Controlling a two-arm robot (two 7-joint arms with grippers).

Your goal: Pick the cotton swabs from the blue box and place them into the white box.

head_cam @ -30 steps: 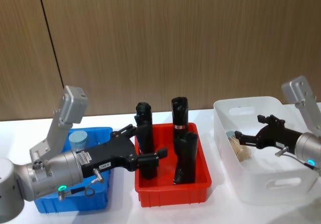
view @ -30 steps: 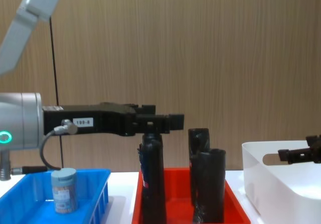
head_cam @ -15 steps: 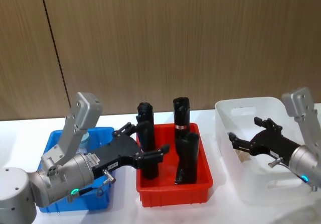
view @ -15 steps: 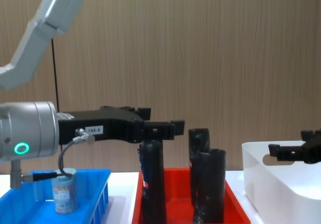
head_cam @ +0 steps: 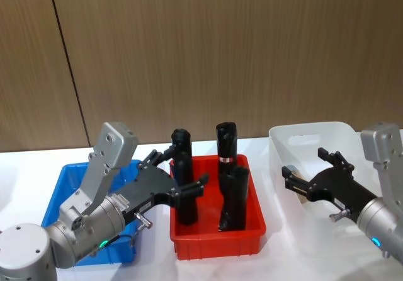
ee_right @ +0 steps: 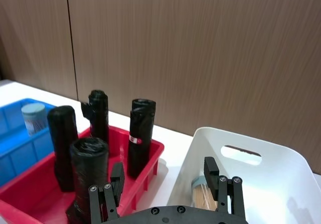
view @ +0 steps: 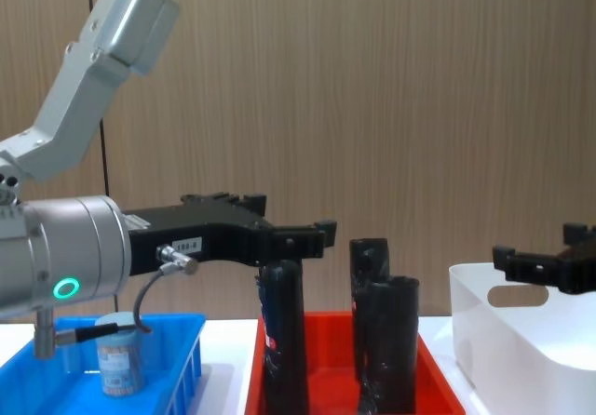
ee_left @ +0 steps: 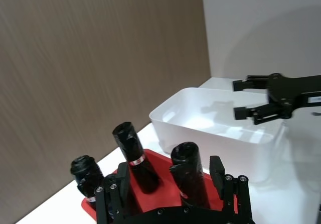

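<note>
nearest in, the left gripper (head_cam: 179, 171): jaws spread wide, nothing between them, hanging high over the line where the blue box (head_cam: 58, 196) meets the red bin (head_cam: 214, 240), fingertips aimed right toward the black rolls (head_cam: 225, 142). on the other side, the right gripper (head_cam: 306, 167) is just as wide and just as empty, poised above the near left end of the white box (head_cam: 315, 131). under it, the right wrist view shows a delivered jar (ee_right: 201, 193) on the white box floor, tan swabs showing, seemingly tipped over, though i can't be sure.

now the one that matters: a swab jar (view: 119, 364) stands upright in the blue box, lid up, long axis vertical, toward the back of the box. from the chest it sits low under the left arm's wrist, so it lies behind and below the fingertips, to the left of where they point. the left arm is plainly the nearer one. the right is well apart, with the whole red bin between.

my read: one jar home, one to fetch. the left gripper would need to pull back left and drop, jaws straddling the lid from above. the risk is the box wall, and the rolls just beside it. behind everything, the wood wall (head_cam: 220, 54).
</note>
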